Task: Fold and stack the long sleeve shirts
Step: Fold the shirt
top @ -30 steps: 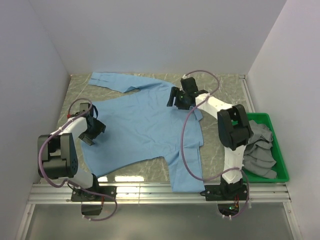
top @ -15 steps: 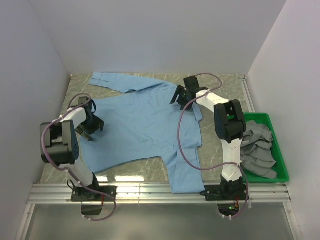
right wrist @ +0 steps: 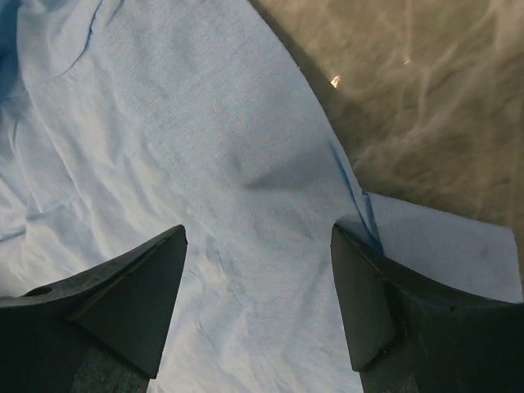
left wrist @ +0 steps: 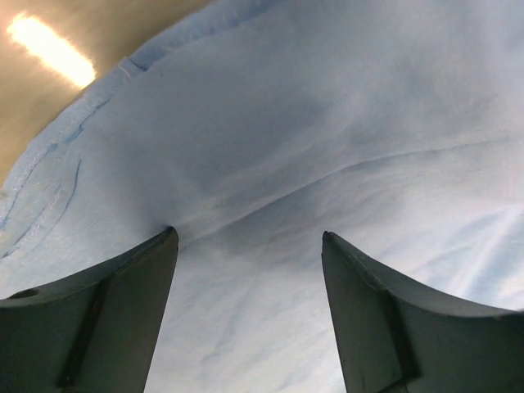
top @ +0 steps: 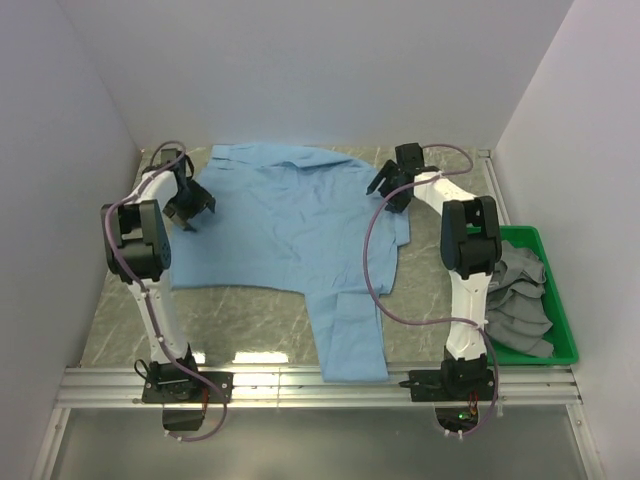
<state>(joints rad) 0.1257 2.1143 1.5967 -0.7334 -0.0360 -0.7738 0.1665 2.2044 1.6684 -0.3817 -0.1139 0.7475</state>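
Observation:
A light blue long sleeve shirt lies spread on the marble table. One sleeve runs toward the near edge. My left gripper is open over the shirt's left edge near the back. In the left wrist view the gripper has blue cloth between its fingertips, which touch the cloth. My right gripper is open at the shirt's right back part. In the right wrist view the gripper straddles the cloth beside its edge.
A green tray at the right holds crumpled grey clothes. White walls stand close on the left, back and right. A metal rail runs along the near table edge.
Both arms have stretched toward the back wall. The shirt has slid that way with them, and the far left sleeve is now gathered at the back edge.

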